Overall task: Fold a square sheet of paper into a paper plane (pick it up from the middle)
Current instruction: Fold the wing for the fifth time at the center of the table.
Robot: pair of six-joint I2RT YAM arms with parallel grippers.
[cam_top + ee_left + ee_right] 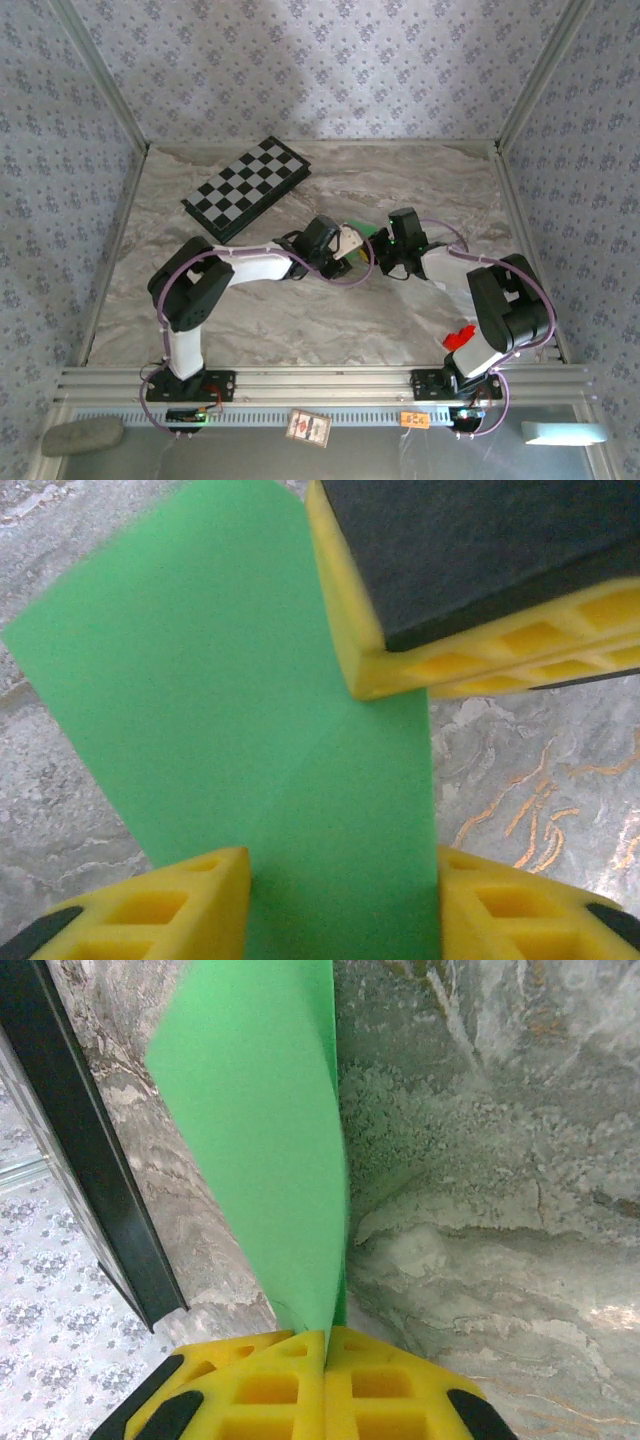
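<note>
Across the marbled tabletop (300,320), the biggest loose thing is a black-and-white checkered board (243,188), lying askew toward the far left and close to the left arm.

Nearer, the left arm (215,275) rises from its base at the near edge, bends at a raised elbow on the left and stretches its forearm rightward. The right arm (505,300) mirrors it, with its elbow out to the right and its forearm reaching left. Their wrists face each other close together around mid-tabletop, to the right of the board's near end.

Between those wrists is the plane (366,230), a broad sheet of bright-green paper with a crease running along it.

From the right wrist, the right jaws are clenched together on the plane's near end. The paper stands on edge out of the closed seam and fans away above the marble.

From the left wrist, the left jaws stand apart, one on each side of the green sheet, which spans the gap between them. Whether they press on it cannot be told. One of the right jaws, yellow with a black pad, sits over the sheet's far right corner.
</note>
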